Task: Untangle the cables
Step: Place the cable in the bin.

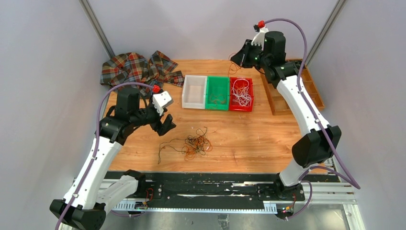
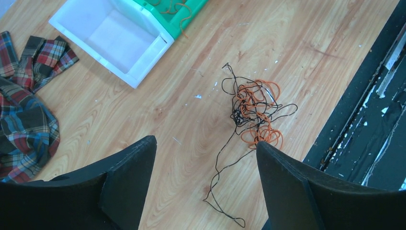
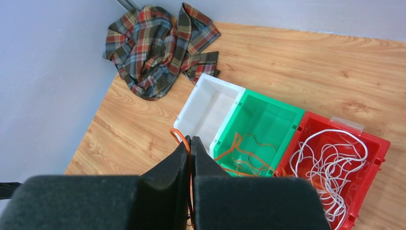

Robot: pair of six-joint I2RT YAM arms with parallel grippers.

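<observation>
A tangle of black and orange cables point(image 1: 194, 143) lies on the wooden table near its front edge; it appears again as the tangle point(image 2: 253, 112), with one black strand point(image 2: 225, 165) trailing toward the camera. My left gripper point(image 1: 165, 122) hovers to the left of the tangle, open and holding nothing point(image 2: 206, 142). My right gripper point(image 1: 234, 57) is raised at the back, above the bins. It is shut point(image 3: 190, 140) on a thin orange cable point(image 3: 179, 134) that loops out at its tips. White cables point(image 3: 330, 163) fill the red bin, and orange ones point(image 3: 249, 151) lie in the green bin.
Three bins stand in a row at the middle back: white point(image 1: 194, 91), green point(image 1: 218, 93), red point(image 1: 241, 94). A plaid cloth point(image 1: 139, 67) lies bunched at the back left. A wooden tray point(image 1: 313, 88) sits at the right edge. A black rail point(image 1: 201, 184) runs along the front.
</observation>
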